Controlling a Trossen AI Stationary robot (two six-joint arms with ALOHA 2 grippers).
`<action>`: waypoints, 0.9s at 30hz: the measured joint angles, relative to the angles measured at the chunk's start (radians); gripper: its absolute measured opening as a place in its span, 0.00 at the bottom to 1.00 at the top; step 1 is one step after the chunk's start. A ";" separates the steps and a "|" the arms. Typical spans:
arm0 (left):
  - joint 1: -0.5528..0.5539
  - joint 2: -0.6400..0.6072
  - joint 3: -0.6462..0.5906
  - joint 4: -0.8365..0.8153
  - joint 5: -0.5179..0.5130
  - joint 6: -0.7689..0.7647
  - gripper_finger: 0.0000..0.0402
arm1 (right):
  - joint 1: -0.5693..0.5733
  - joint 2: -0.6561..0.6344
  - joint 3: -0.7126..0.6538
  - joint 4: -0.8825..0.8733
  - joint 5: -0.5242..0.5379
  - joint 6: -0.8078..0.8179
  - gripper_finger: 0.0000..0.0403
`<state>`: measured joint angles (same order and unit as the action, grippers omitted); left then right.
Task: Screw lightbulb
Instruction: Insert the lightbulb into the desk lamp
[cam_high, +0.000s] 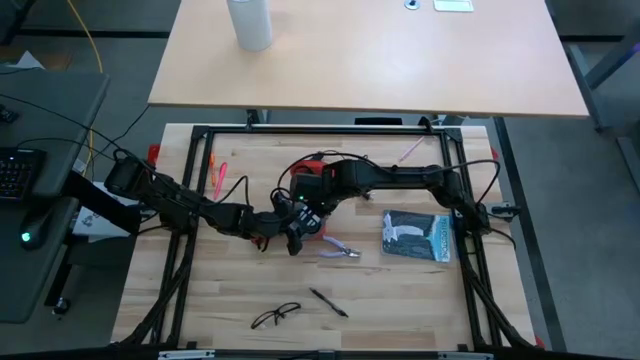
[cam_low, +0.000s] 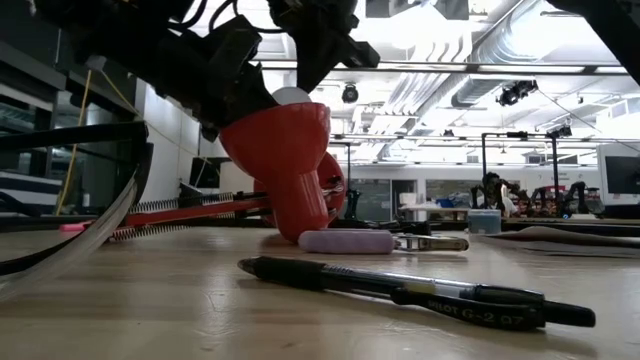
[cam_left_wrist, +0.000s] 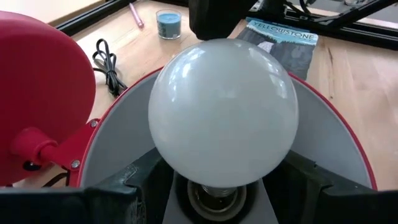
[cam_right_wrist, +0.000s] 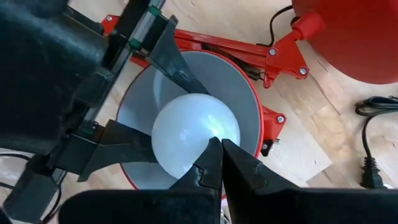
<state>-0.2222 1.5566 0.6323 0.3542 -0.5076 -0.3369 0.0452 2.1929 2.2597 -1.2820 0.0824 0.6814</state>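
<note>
Inside the red lamp's shade (cam_left_wrist: 336, 134), the lightbulb (cam_left_wrist: 222, 112) sits base-down in the socket. The left end effector (cam_left_wrist: 221, 180) pinches it low on both sides; the right end effector (cam_right_wrist: 221, 163), pressed together, touches its globe above the counter (cam_high: 400, 300).

A: How much of the lightbulb (cam_left_wrist: 222, 112) shows from overhead?
B: None; the arms cover it and the lamp shade (cam_right_wrist: 245, 99).
A: And at table height?
B: Only a white sliver above the shade's rim. The pen (cam_low: 420, 290) is in focus at its near end.
</note>
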 joint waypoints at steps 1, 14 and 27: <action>0.000 0.000 0.000 0.003 0.000 0.002 0.54 | 0.001 0.000 0.000 0.006 -0.004 0.001 0.00; -0.019 -0.026 -0.001 -0.012 0.016 0.069 0.54 | 0.037 0.008 0.002 0.044 -0.016 0.044 0.00; -0.036 -0.068 0.002 -0.116 0.055 0.048 0.54 | 0.041 0.012 0.002 0.088 -0.030 0.078 0.00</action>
<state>-0.2580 1.4888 0.6342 0.2379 -0.4523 -0.2885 0.0860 2.2049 2.2612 -1.1943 0.0521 0.7591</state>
